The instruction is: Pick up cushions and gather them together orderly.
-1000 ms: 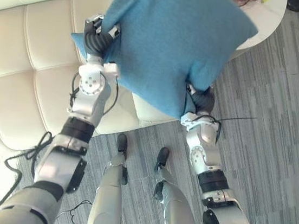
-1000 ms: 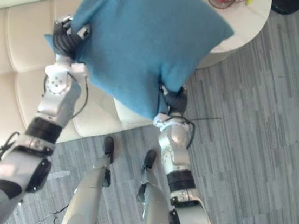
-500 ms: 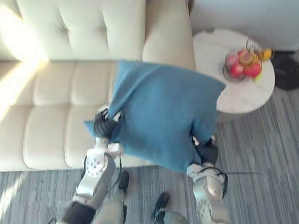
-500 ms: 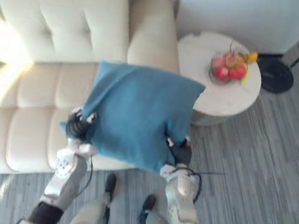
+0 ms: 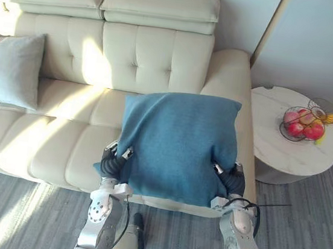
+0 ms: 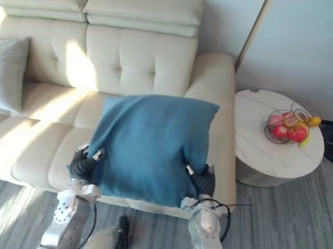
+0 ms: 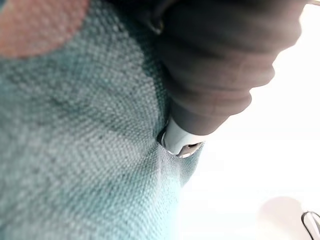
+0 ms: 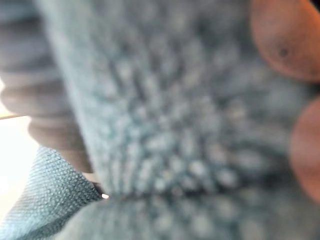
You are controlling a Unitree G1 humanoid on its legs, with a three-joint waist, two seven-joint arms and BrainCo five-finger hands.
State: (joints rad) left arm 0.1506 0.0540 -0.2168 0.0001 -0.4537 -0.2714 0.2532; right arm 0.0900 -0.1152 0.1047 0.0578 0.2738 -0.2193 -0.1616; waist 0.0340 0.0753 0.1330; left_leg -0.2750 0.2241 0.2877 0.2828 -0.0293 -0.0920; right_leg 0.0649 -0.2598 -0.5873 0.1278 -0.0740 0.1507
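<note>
Left wrist view looks along the left robot hand [image 7: 215, 70]: its dark ribbed cover lies hard against blue weave, and one silver finger [image 7: 177, 141] digs into the cloth where it folds round the hand. In the head views this robot hand is closed on the lower left edge of the blue cushion [image 5: 179, 144], with finger parts over the front face and a corner of the cloth poking out beside the wrist. The right robot hand [image 5: 233, 181] is clamped the same way on the lower right edge; its own wrist view is pressed so close to the fabric that the fingers are blurred, though the cloth bunches tightly round the cover.

Between the two robot hands the blue cushion hangs broad face up toward the head camera, its top edge level. It covers the right end of the seat of the cream sofa [image 5: 156, 56], just beside the armrest; whether it touches the seat cannot be told.

A grey cushion [image 5: 9, 69] leans upright against the sofa back at the far left, well apart from the blue one. Right of the armrest stands a round white table [image 5: 272, 156] carrying a wire fruit basket [image 5: 303, 122]. Grey striped floor [image 5: 15, 215] runs along the sofa front.
</note>
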